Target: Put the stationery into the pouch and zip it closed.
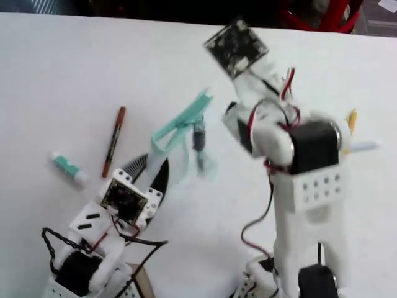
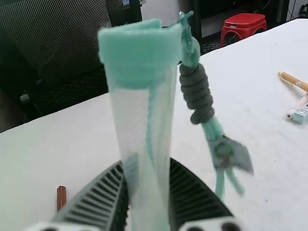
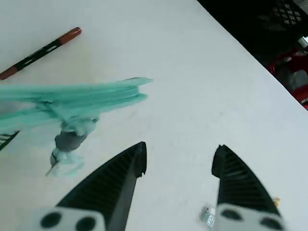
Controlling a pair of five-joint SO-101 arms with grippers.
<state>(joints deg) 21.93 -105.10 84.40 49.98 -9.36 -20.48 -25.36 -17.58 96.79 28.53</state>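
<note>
Left gripper (image 2: pixel 147 168) clamps the pouch (image 2: pixel 139 86), holding it up above the table (image 1: pixel 74 74) — right gripper (image 3: pixel 182 156) gapes wide, empty. Pen (image 1: pixel 113 141) lies nearer the table's left edge.

The pouch (image 1: pixel 180 131) is above the table (image 1: pixel 56 74), its near end clamped between the fingers of the left gripper (image 1: pixel 152 169). A cord (image 1: pixel 199 144) hangs from the pouch's right side. A pen (image 1: pixel 113 141) lies left of the pouch, and a short stick (image 1: pixel 69 169) lies farther left. Right of the pouch and apart from it is the right gripper (image 3: pixel 180 154), jaws parted. Well right of the pouch, past the right arm (image 1: pixel 298 161), lie 2 more pieces: a pencil (image 1: pixel 352 120) and a second pen (image 1: pixel 363 146).
</note>
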